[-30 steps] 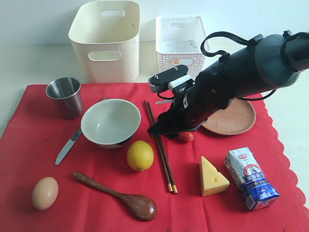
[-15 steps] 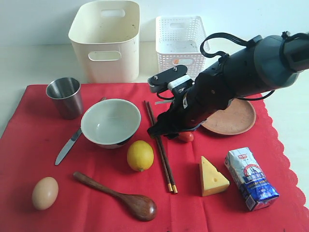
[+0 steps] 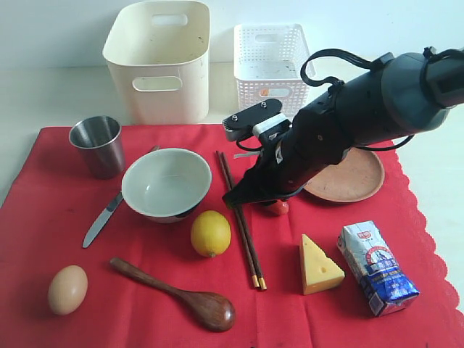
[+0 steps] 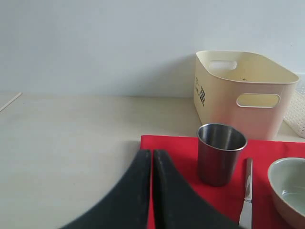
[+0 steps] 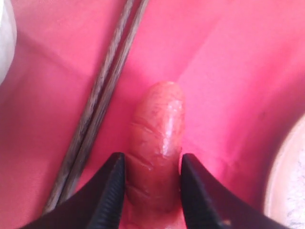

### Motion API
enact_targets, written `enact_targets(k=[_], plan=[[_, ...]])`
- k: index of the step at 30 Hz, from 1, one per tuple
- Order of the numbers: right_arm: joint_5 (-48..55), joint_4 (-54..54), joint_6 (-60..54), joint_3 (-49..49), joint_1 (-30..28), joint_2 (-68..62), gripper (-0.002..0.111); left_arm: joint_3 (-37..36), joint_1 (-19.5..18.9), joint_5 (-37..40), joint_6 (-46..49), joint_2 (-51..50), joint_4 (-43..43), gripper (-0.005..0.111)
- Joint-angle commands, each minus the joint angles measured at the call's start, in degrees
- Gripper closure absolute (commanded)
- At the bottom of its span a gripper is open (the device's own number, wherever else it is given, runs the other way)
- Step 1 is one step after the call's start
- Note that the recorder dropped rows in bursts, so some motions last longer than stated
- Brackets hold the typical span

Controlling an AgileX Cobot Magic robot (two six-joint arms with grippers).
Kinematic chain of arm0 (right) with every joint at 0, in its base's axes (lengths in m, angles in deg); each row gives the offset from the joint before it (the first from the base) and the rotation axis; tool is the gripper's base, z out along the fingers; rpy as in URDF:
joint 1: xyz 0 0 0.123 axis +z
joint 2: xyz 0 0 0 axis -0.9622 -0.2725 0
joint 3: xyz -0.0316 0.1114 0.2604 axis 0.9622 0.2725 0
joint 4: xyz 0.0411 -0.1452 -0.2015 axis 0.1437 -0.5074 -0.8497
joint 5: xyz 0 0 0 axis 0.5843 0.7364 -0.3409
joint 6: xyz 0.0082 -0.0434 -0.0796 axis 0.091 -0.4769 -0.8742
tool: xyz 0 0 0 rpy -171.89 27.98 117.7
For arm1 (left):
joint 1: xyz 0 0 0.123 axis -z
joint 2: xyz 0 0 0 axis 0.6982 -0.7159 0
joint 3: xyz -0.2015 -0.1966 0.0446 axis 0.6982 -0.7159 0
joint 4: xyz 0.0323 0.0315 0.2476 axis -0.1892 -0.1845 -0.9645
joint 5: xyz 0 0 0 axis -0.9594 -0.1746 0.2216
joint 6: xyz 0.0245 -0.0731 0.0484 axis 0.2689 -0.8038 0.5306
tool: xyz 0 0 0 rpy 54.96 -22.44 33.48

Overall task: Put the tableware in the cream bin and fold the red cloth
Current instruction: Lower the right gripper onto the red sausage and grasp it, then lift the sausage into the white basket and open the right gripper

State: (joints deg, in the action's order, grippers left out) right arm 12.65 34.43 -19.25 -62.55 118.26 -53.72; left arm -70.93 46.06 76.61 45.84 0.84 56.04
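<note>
The right end effector [image 5: 152, 160] clasps the sausage [image 5: 157, 119], probably soft and slippery, across its middle. Stiff, thin chopsticks [image 5: 102, 107] lie just beside. The left end effector [image 4: 152, 153] is clenched, empty.

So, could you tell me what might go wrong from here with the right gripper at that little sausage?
1. The right gripper appears to hold the glossy, rounded sausage across its middle, but it might squirt out or tilt when lifted.
2. The chopsticks lie close beside the sausage and could be nudged.
3. The jaws sit low on the red cloth, which could get pinched and tug whatever rests on it.
</note>
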Motion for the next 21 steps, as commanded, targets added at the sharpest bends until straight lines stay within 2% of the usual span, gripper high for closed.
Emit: enact_targets(k=[1,5,12,21], plan=[[0.14,-0.54,-0.39,0.11,0.21,0.08,0.097,0.03,-0.16,0.0,0.02,0.38,0.36,0.103],[0.14,-0.54,-0.39,0.11,0.21,0.08,0.108,0.03,-0.16,0.0,0.02,0.38,0.36,0.103],[0.83,-0.54,-0.39,-0.12,0.21,0.08,0.108,0.03,-0.16,0.0,0.02,0.38,0.36,0.103],[7.34,-2.23,-0.39,-4.12,0.21,1.75,0.108,0.03,-0.16,0.0,0.02,0.38,0.36,0.103]])
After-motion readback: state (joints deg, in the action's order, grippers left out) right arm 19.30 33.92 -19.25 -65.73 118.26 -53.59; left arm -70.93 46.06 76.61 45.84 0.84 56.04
